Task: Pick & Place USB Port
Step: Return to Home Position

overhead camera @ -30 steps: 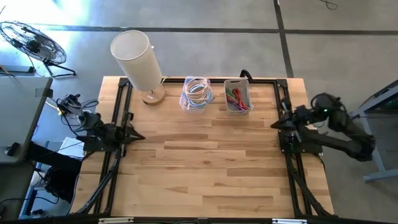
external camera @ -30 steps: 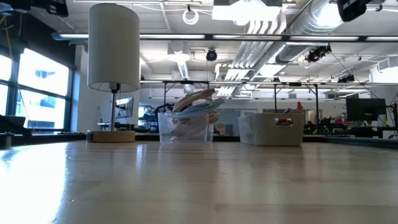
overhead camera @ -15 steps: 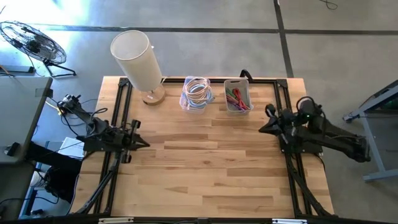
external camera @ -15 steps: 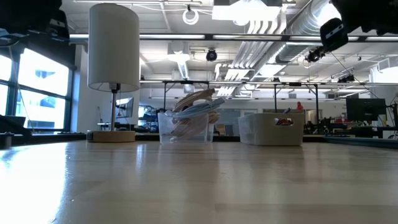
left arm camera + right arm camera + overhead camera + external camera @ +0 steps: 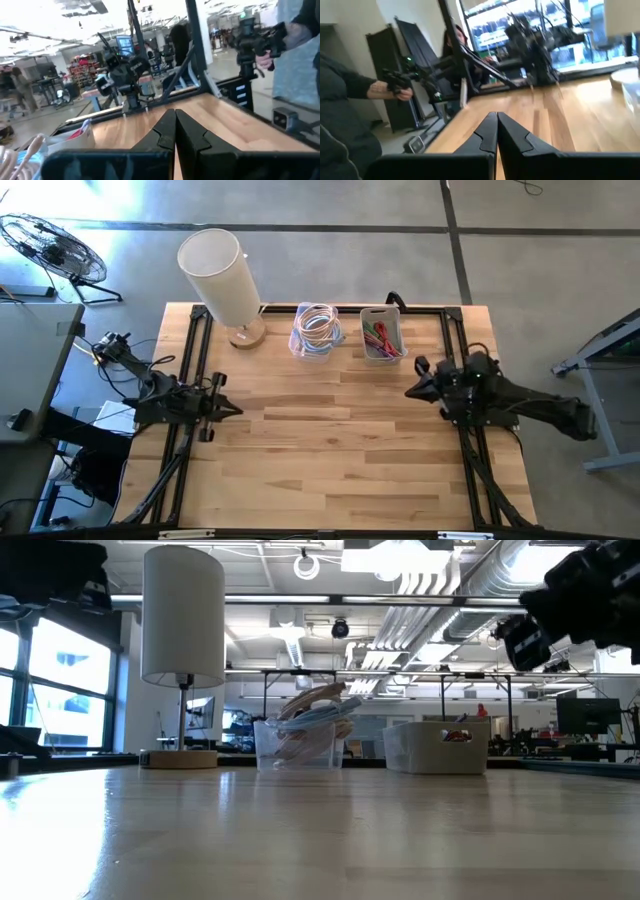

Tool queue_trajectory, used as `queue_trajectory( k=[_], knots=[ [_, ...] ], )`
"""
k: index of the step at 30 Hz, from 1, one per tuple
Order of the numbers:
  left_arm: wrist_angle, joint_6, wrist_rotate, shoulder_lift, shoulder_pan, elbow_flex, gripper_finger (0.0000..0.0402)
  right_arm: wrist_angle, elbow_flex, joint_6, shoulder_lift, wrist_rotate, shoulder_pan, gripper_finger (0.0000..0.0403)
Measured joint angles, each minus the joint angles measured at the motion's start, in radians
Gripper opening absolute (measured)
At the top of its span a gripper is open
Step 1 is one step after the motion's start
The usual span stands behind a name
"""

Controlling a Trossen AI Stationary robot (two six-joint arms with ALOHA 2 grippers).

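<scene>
Two clear bins stand at the table's far edge: one (image 5: pixel 317 330) holds coiled pale cables, the other (image 5: pixel 381 335) holds small red and green pieces; I cannot make out a USB port among them. In the low view they show as the cable bin (image 5: pixel 300 743) and the second bin (image 5: pixel 437 748). My left gripper (image 5: pixel 236 411) hovers shut above the table's left side. My right gripper (image 5: pixel 408 392) hovers shut above the right side, near of the red-and-green bin. Both wrist views show shut fingers, left (image 5: pixel 175 127) and right (image 5: pixel 497 131), with bare wood ahead.
A tall white lamp (image 5: pixel 222 280) stands on its wooden base at the far left, beside the cable bin. Black frame rails run along the left, right and far edges. Bare wood fills the middle and near part. A person's hand (image 5: pixel 272 40) holds a controller beyond the table.
My right gripper has swung from the table's right edge toward the left, out over the wood, and has come lower in the low view. My left gripper has shifted a little toward the middle of the table, then kept still. Both stayed shut.
</scene>
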Motion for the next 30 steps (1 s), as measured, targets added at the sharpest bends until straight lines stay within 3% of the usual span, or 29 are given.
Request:
queue_trajectory(
  k=[3,11,20,30],
  knots=[
    [-0.019,0.008,-0.053,0.001,0.000,0.000,0.0000,-0.036,-0.008,-0.035,0.023,0.019,0.000,0.0000],
    [-0.046,0.020,-0.115,0.000,0.001,-0.002,0.0000,0.065,-0.008,-0.181,0.145,0.079,-0.012,0.0000],
    [-0.037,0.061,-0.145,0.000,0.001,-0.003,0.0000,0.196,-0.008,-0.116,0.282,-0.082,-0.149,0.0000],
    [-0.009,0.113,-0.174,0.000,0.001,-0.003,0.0000,0.189,-0.008,-0.097,0.281,-0.083,-0.237,0.0000]
  ],
)
